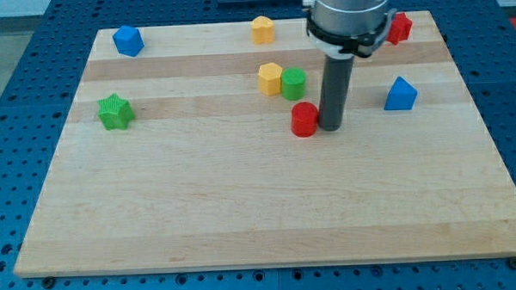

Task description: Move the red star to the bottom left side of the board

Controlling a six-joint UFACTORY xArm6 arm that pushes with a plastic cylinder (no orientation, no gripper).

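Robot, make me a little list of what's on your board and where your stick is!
my tip: touching or just right of the red cylinder
red star: top right, partly behind the arm
yellow block: middle, touching the green cylinder
second yellow block: top edge
blue blocks: top left; right side
green star: left side
board: wood
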